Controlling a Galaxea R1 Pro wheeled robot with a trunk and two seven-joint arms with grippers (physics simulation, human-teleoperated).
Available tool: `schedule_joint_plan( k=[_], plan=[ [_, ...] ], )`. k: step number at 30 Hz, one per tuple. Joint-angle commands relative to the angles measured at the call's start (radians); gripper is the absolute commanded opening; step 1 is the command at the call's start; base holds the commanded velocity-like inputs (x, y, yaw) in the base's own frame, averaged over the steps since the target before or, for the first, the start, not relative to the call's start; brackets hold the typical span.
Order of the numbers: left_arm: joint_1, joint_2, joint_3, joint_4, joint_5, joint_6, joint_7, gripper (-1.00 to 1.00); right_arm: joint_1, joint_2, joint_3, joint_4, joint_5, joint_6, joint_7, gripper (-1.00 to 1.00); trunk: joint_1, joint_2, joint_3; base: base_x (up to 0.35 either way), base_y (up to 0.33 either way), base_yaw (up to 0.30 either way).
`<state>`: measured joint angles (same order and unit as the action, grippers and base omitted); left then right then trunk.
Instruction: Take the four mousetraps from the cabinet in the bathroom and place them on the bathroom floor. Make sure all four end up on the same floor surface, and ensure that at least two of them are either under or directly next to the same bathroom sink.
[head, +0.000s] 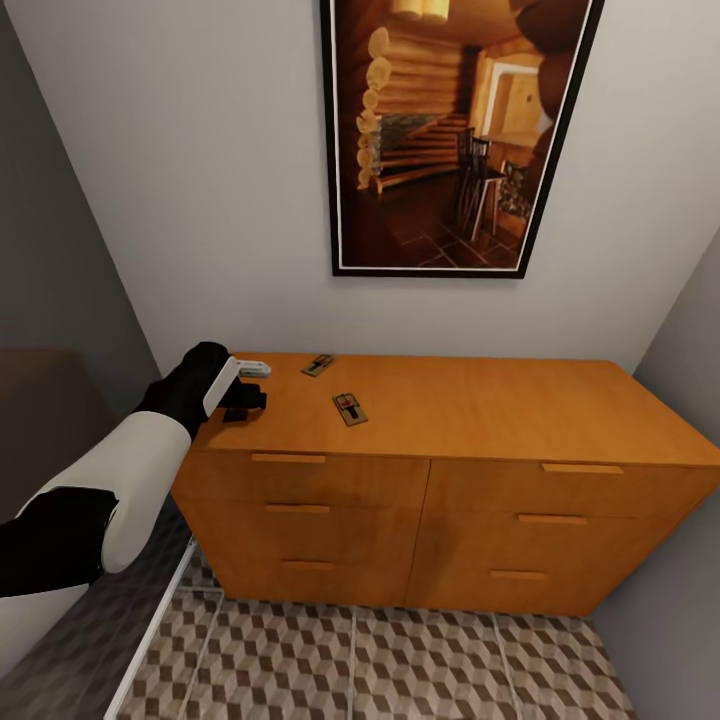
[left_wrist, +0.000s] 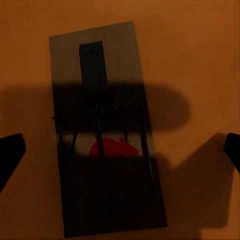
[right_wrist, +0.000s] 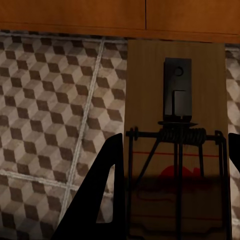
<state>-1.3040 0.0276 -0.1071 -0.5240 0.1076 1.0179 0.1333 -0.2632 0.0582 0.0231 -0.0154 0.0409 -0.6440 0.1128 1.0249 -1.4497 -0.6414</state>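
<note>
Smooth orange wooden cabinet top (head: 480, 400), flat rectangular mousetrap (left_wrist: 107, 135) between spread left end effector (left_wrist: 120, 150) tips.

Two mousetraps (head: 349, 408) lie flat beside the left gripper (head: 243, 392); a third mousetrap (right_wrist: 175, 145) sits between the right gripper's fingers (right_wrist: 102, 200).

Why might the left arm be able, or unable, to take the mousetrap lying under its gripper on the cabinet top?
Probably able: the left gripper hangs open above the mousetrap, a finger on either side, with only bare cabinet top around it.
</note>
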Motion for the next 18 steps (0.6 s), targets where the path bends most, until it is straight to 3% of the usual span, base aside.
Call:
schedule_joint_plan(
  k=[1,15,16,18],
  plan=[
    [0.000,0.002,-0.008,0.048,0.001,0.004,0.008,1.00,-0.001,0.000,0.001,0.001,0.002,-0.003,0.001,-1.00,0.000,0.000,-0.001,0.000,0.000,0.000],
    [0.000,0.002,-0.008,0.051,0.001,0.004,0.008,1.00,-0.001,0.000,0.001,0.001,0.002,-0.003,0.001,-1.00,0.000,0.000,-0.002,0.000,0.000,0.000],
    [0.000,0.002,-0.008,0.051,0.001,0.004,0.008,-1.00,-0.001,0.000,0.001,0.001,0.002,-0.003,0.001,-1.00,0.000,0.000,-0.002,0.000,0.000,0.000],
    [0.000,0.002,-0.008,0.050,0.001,0.004,0.008,-1.00,-0.001,0.000,0.001,0.001,0.002,-0.003,0.001,-1.00,0.000,0.000,-0.002,0.000,0.000,0.000]
  ],
)
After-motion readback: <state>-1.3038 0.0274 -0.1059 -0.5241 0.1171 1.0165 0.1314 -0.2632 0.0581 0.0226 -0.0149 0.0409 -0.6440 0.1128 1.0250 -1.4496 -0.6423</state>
